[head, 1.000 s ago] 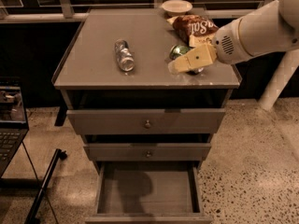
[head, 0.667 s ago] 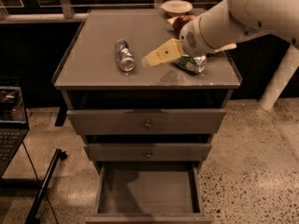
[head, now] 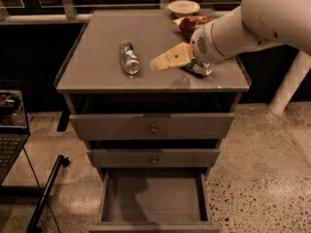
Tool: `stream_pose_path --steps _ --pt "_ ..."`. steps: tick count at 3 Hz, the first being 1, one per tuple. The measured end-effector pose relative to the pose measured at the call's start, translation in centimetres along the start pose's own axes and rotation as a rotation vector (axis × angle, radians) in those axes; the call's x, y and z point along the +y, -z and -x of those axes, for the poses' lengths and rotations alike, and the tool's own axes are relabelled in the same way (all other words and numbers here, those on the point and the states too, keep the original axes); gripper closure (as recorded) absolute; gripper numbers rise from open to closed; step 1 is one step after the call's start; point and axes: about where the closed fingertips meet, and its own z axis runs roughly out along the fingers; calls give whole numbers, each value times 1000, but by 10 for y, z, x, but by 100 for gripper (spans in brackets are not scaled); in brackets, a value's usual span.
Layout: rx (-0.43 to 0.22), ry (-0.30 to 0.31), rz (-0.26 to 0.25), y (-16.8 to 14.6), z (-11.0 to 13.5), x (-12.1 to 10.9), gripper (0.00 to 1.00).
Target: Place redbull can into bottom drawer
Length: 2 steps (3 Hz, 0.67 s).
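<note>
The redbull can [head: 129,58], slim and silver, lies on its side on the left half of the cabinet top [head: 97,74]. The gripper [head: 156,63] hangs over the middle of the top, its pale fingers pointing left, a short gap to the right of the can and not touching it. The bottom drawer [head: 153,198] is pulled out below, a shallow grey tray with a bare floor.
A fatter green and silver can [head: 199,68] lies under the arm's wrist. A chip bag [head: 192,24] and a white bowl [head: 183,7] sit at the back right. Two upper drawers with knobs [head: 153,128] are closed. A laptop [head: 10,130] stands at left.
The gripper has swung left across the cabinet top, from over the green can toward the redbull can. The cans have not moved.
</note>
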Motion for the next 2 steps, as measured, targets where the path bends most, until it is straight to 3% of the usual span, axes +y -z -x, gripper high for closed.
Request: stream_pose_path --steps 1,2 --pt "-85 -128 -12 -23 2 -10 0" --pt "-198 -178 -36 -45 32 -20 0"
